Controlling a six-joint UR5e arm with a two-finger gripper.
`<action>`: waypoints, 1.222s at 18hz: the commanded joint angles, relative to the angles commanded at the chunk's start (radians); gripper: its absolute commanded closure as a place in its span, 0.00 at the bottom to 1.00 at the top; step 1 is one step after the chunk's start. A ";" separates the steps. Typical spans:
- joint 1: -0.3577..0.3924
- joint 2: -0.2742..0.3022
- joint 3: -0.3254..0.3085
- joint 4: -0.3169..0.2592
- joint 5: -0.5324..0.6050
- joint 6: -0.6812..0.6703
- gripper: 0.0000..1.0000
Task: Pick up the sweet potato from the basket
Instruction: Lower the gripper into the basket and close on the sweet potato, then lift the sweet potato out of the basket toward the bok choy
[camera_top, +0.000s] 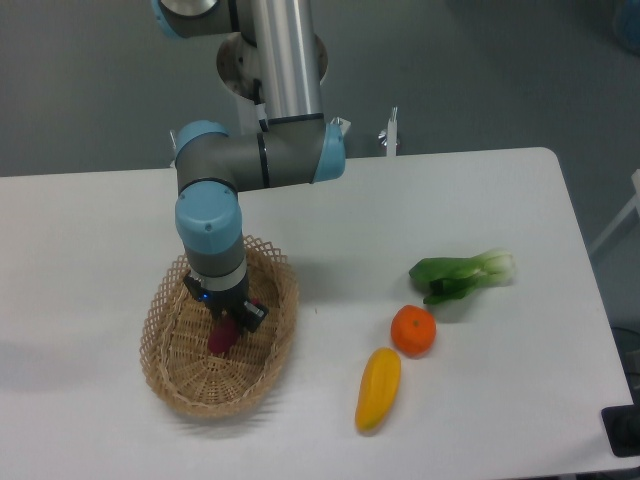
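The oval tan wicker basket sits on the white table at the left. Inside it lies the magenta-purple sweet potato, its upper end covered by my gripper. The gripper points straight down into the basket and its black fingers straddle the top of the sweet potato. The wrist hides the fingertips, so I cannot see whether the fingers press on the vegetable.
A yellow-orange elongated vegetable lies right of the basket near the front. An orange sits just above it, and a green bok choy lies farther right. The table's right edge runs past the bok choy.
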 joint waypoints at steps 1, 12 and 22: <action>0.000 0.002 -0.002 0.002 0.012 0.002 0.79; 0.017 0.060 0.058 -0.021 0.012 0.043 0.80; 0.198 0.150 0.165 -0.158 0.000 0.248 0.80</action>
